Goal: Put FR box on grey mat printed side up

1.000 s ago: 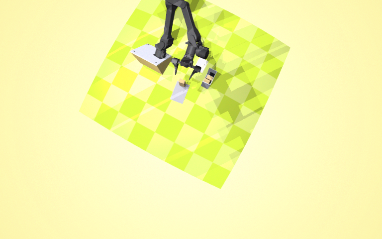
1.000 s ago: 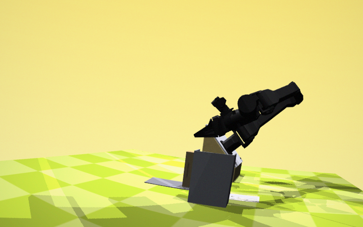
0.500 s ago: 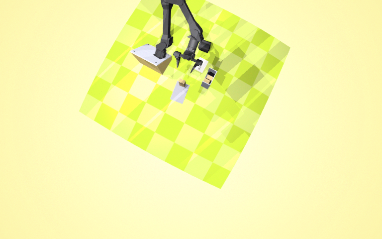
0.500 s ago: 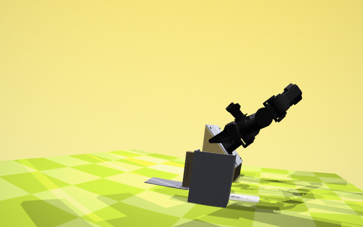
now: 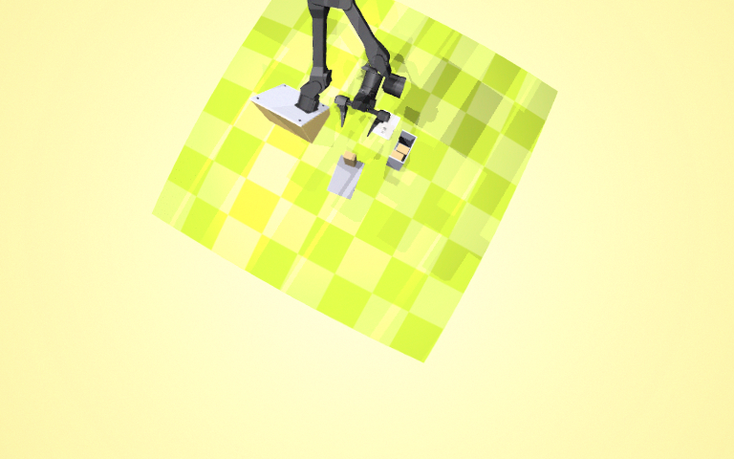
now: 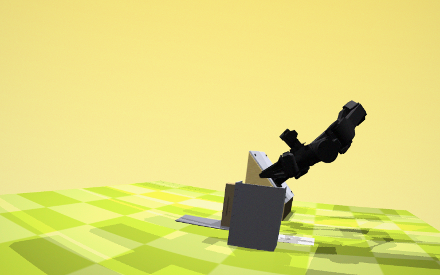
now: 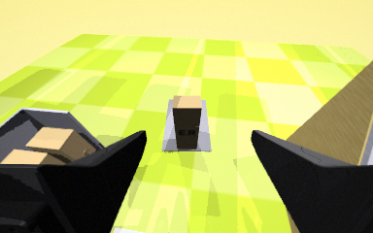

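Observation:
A tan box (image 5: pixel 349 158) (image 6: pixel 227 204) (image 7: pixel 186 118) stands upright at the near end of the grey mat (image 5: pixel 341 181) (image 6: pixel 197 219) (image 7: pixel 205 142). Its dark side facing the wrist camera bears two letters, ending in R; the first looks like E or F. The dark grey bin (image 5: pixel 395 163) (image 6: pixel 256 217) (image 7: pixel 49 120) holds two more boxes, one (image 5: pixel 401 148) (image 7: pixel 52 138) behind the other (image 5: pixel 397 156) (image 7: pixel 24 157); their codes cannot be read. My gripper (image 5: pixel 356 130) (image 6: pixel 270 180) (image 7: pixel 198 135) is open and empty, short of the standing box and above its foot.
A wedge-shaped block (image 5: pixel 311 132) (image 6: pixel 254 172) (image 7: pixel 335 118) with a pale sloping top stands right of my gripper in the wrist view and carries the arm's base. A small white plate (image 5: pixel 387 125) (image 6: pixel 303 242) lies beside the bin. The bin is to the left in the wrist view.

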Available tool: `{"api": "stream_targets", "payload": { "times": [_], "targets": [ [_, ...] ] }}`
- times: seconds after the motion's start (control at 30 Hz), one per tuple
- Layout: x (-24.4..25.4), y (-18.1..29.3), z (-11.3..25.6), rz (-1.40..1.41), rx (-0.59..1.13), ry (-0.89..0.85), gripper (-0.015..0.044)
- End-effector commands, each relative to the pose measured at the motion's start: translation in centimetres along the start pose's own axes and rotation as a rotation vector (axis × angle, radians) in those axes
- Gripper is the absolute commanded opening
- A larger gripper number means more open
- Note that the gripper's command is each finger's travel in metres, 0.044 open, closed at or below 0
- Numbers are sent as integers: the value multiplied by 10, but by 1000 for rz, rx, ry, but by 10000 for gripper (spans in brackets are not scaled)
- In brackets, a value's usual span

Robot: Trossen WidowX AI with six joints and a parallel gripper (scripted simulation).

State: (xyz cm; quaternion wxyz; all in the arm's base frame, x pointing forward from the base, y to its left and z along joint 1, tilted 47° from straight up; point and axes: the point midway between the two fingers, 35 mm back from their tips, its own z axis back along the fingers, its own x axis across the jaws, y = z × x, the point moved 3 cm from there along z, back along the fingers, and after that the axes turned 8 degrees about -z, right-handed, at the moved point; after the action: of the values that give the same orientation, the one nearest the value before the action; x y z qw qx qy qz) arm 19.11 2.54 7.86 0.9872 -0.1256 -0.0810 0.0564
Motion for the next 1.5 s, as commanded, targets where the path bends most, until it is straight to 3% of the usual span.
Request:
{"api": "stream_targets", "payload": {
  "times": [0.0, 1.47],
  "targets": [
    [-1, 7, -4, -1, -3, 6, 440],
    [-3, 51, -50, -1, 1, 7, 440]
  ]
}}
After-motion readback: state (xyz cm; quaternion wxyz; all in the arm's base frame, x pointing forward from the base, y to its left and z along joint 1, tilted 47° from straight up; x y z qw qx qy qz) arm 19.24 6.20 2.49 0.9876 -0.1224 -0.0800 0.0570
